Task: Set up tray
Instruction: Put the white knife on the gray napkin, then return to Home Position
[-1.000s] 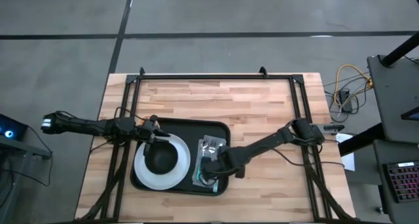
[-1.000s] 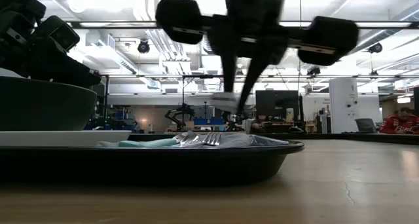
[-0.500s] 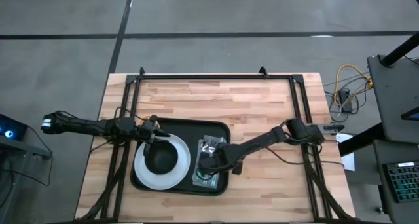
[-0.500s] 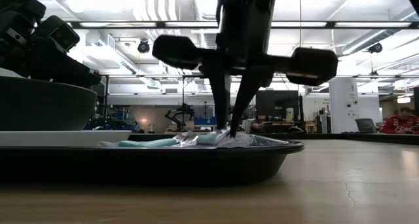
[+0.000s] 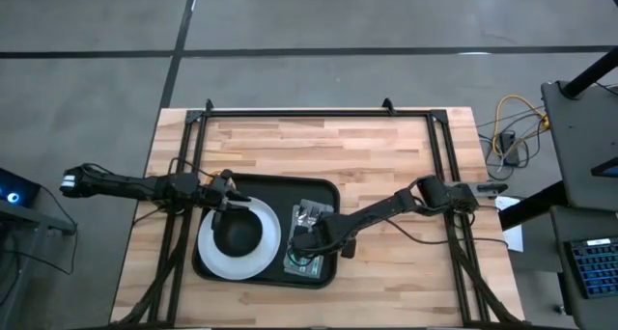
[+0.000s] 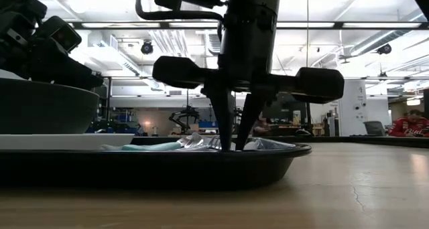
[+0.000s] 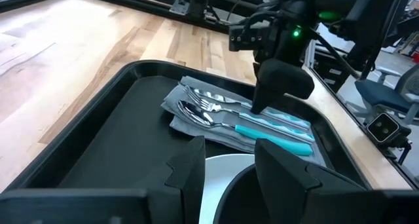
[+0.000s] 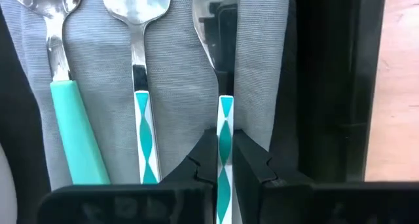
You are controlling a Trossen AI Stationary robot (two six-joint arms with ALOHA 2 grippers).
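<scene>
You had the right gripper (image 8: 224, 160) lowered onto the grey napkin (image 8: 177, 73), its fingers (image 8: 204, 160) pinched together on the patterned handle of the knife (image 8: 224, 129), with a fork (image 8: 141, 86) and a teal-handled spoon (image 8: 69, 119) lying just beside them. The napkin lay in the black tray (image 5: 285, 187) on the wooden surface (image 5: 377, 147). Your left gripper (image 7: 226, 165) stood with its fingers partly open and empty over the dark bowl (image 5: 237, 233) on the white plate (image 5: 272, 241), in the same tray.
</scene>
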